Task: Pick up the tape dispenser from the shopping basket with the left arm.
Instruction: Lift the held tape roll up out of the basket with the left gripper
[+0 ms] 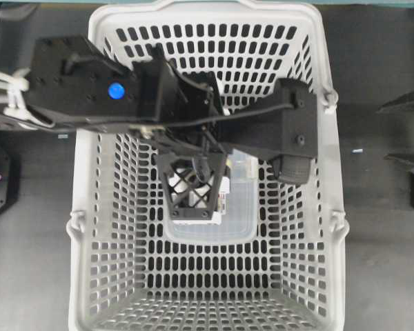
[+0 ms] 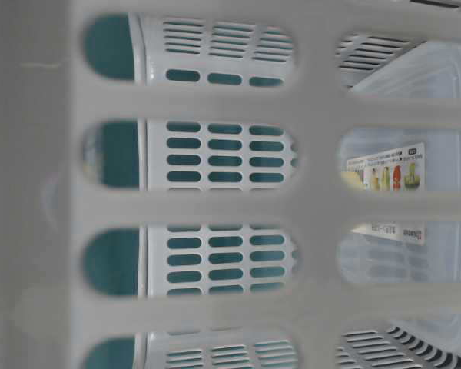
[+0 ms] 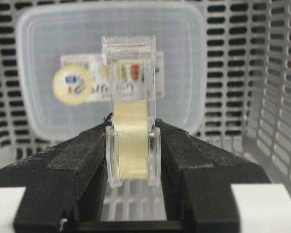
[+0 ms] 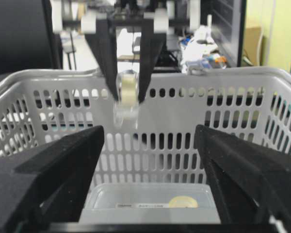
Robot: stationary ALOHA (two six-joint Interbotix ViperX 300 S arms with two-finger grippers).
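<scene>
Both jaws of the left arm (image 3: 132, 160) pinch the tape dispenser (image 3: 131, 121) clear above the basket (image 4: 233, 92); the right arm's (image 4: 150, 165) stand spread; next, a steady lift.

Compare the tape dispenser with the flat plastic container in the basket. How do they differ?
The tape dispenser is small and narrow; the plastic container is wide and flat.
The tape dispenser is clamped in the left gripper, up near the rim of the basket; the plastic container lies on the basket floor.
The tape dispenser is clear with a pale roll; the plastic container is cloudy, with a printed label and a round yellow sticker.
Both are see-through plastic.
</scene>
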